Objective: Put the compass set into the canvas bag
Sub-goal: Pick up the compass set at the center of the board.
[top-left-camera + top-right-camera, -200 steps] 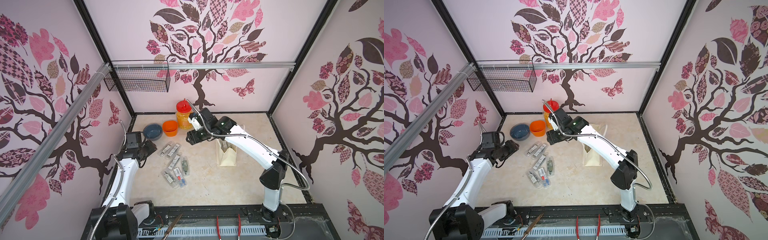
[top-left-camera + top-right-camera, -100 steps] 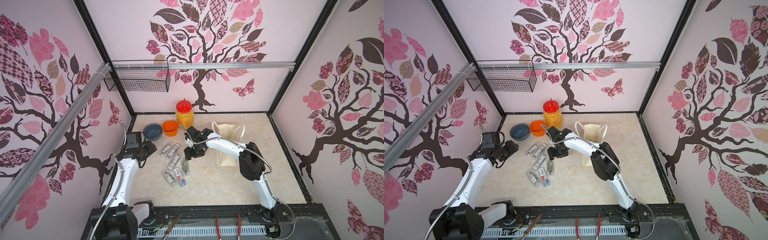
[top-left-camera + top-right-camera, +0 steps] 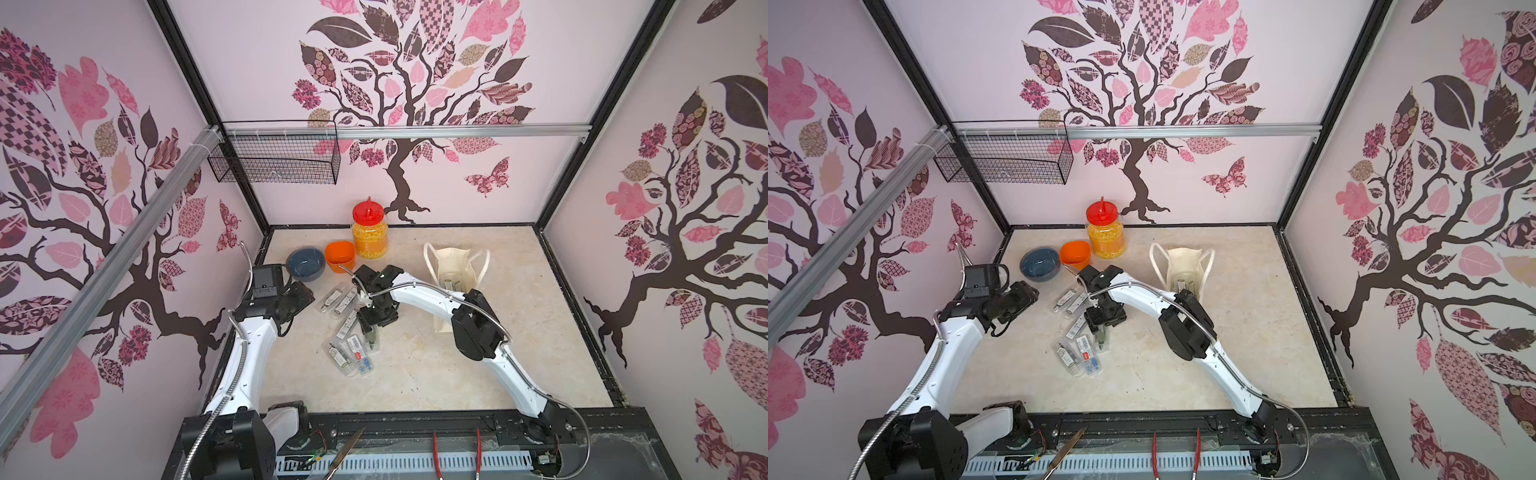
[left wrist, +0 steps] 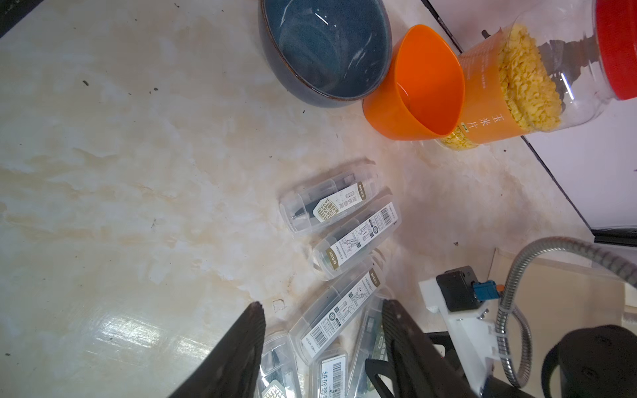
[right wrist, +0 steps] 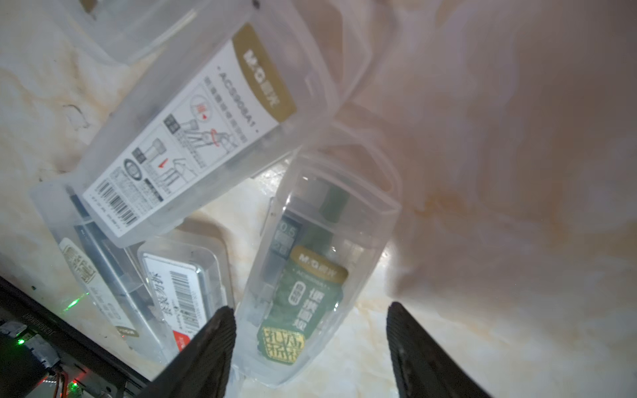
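Note:
Several clear plastic compass set cases lie in a loose pile left of the table's middle. My right gripper is low over the pile, open. A green-labelled case lies flat on the table between its fingers, closer to one finger; both top views show this case. The cream canvas bag stands upright at the back right with labelled cases inside it. My left gripper hangs open and empty left of the pile.
A blue bowl, an orange cup and a red-lidded jar of yellow flakes stand behind the pile. A wire basket hangs on the back wall. A brown pointed tool and two thin red handles lie at the front rail.
The right arm swung from high near the jar and bag down to the pile of cases, and its jaws opened wider. The left arm stayed still.

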Robot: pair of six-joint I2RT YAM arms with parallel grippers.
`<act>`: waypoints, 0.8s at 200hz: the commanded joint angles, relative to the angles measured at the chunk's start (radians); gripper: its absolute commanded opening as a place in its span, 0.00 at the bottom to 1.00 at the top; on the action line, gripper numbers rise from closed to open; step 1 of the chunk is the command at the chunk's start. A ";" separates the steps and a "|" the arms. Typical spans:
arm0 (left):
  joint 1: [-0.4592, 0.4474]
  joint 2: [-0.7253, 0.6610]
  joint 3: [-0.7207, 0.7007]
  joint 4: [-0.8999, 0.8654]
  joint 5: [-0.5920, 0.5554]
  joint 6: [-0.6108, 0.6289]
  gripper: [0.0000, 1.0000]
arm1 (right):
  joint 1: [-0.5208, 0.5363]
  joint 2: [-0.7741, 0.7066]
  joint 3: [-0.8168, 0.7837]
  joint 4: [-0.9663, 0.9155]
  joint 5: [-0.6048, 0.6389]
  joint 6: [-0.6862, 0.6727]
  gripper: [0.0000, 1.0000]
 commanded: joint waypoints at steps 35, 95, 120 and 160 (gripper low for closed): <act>0.005 -0.020 -0.034 0.023 0.008 0.003 0.59 | 0.001 0.084 0.048 -0.049 0.001 -0.007 0.73; 0.004 -0.027 -0.048 0.029 0.010 -0.002 0.59 | 0.022 0.079 0.092 -0.080 0.124 -0.017 0.72; 0.004 -0.028 -0.050 0.032 0.016 -0.005 0.59 | 0.041 0.094 0.125 -0.090 0.149 -0.023 0.72; 0.004 -0.032 -0.055 0.029 0.015 -0.003 0.59 | 0.047 0.143 0.185 -0.146 0.221 -0.045 0.72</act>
